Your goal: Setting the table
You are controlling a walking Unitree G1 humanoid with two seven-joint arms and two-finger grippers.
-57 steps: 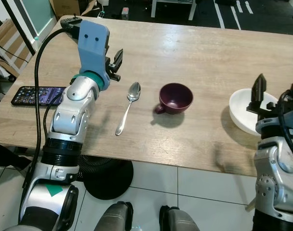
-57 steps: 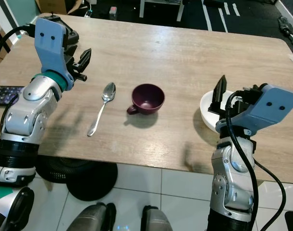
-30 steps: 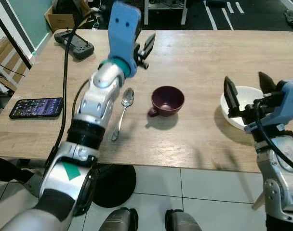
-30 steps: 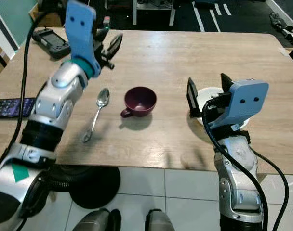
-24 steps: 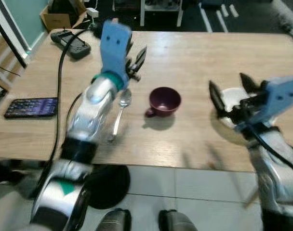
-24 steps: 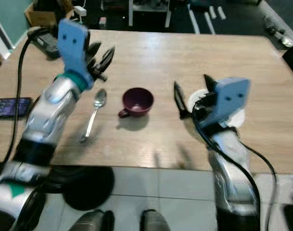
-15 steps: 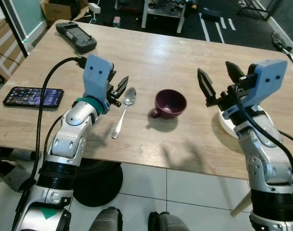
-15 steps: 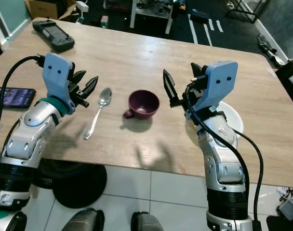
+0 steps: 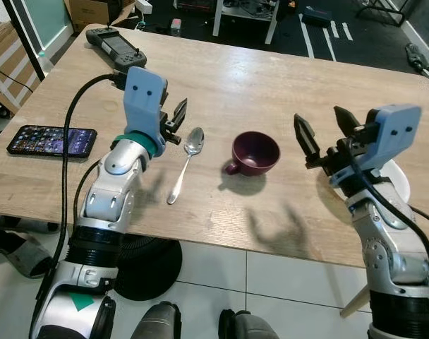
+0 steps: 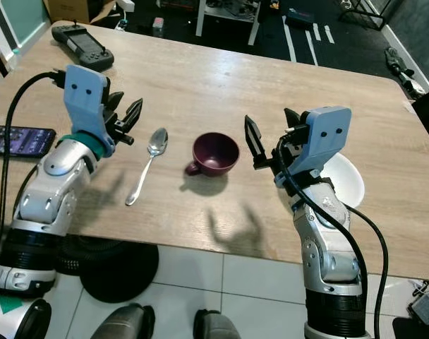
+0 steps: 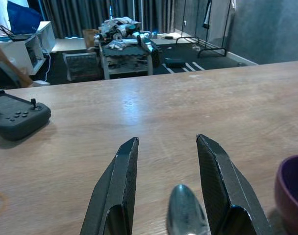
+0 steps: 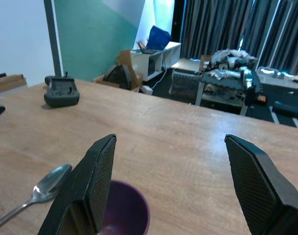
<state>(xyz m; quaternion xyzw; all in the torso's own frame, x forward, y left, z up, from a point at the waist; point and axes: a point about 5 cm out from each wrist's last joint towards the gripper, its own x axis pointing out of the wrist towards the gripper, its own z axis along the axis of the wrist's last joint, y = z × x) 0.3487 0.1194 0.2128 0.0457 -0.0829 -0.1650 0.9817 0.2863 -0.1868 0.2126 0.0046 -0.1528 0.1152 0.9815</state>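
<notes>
A metal spoon (image 9: 186,162) lies on the wooden table (image 9: 271,78), its bowl pointing away from me. A maroon cup (image 9: 256,152) stands just right of it, handle toward the spoon. A white bowl (image 9: 400,181) sits at the right edge, partly hidden behind my right arm. My left gripper (image 9: 173,121) hovers open just left of the spoon's bowl, and the spoon (image 11: 186,213) lies between its fingers (image 11: 118,193) in the left wrist view. My right gripper (image 9: 319,117) is wide open above the table, right of the cup (image 12: 122,212), holding nothing.
A black phone (image 9: 52,140) lies at the table's left edge. A dark game controller (image 9: 116,46) sits at the far left corner. The table's near edge runs just before my arms, with tiled floor and a round black base (image 9: 147,265) below.
My right gripper has moved left, from over the white bowl to beside the cup. The left gripper has stayed near the spoon's bowl. The head view has shifted.
</notes>
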